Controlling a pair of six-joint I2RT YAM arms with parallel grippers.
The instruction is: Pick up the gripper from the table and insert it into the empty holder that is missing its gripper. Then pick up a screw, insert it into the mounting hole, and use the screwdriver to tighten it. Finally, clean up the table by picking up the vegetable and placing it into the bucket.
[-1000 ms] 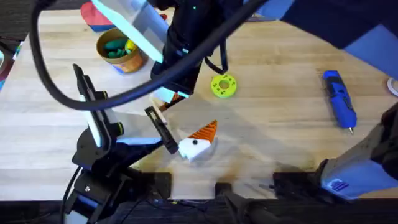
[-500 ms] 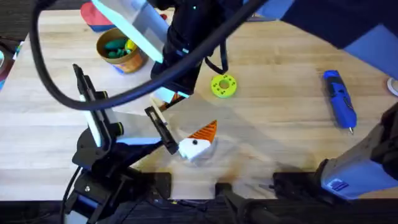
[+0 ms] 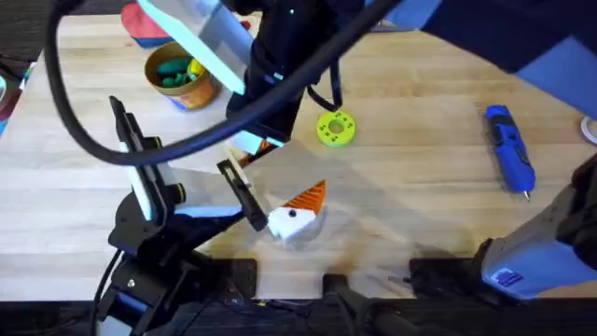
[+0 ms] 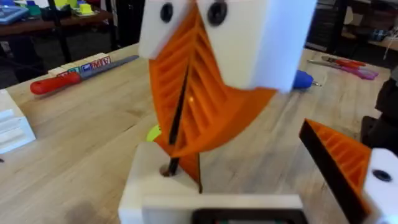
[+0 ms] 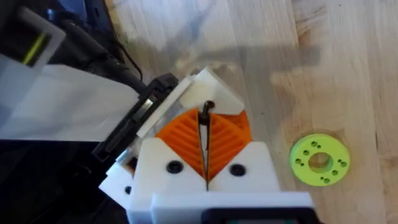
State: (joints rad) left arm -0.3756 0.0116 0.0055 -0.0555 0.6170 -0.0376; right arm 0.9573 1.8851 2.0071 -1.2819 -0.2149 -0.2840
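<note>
My right gripper (image 5: 205, 124) has reached across the table and is shut on a thin dark screw (image 4: 179, 118) held upright between its orange pads (image 4: 211, 93). The screw's lower end meets a hole in the plain white holder (image 4: 155, 186), which is one finger of my left gripper (image 3: 284, 173). That gripper is open, and its other finger (image 4: 345, 165) carries an orange tip. I cannot tell the small orange gripper block apart from the pads. The blue screwdriver (image 3: 508, 147) lies at the far right. The yellow-orange bucket (image 3: 191, 93) at the back left holds a green vegetable (image 3: 171, 70).
A green-and-yellow ring (image 3: 336, 129) lies just right of the two grippers. A red pouch (image 3: 140, 23) sits behind the bucket. A red-handled tool with a flat blade lies farther off on the table. Bare wood spreads between the ring and the blue screwdriver.
</note>
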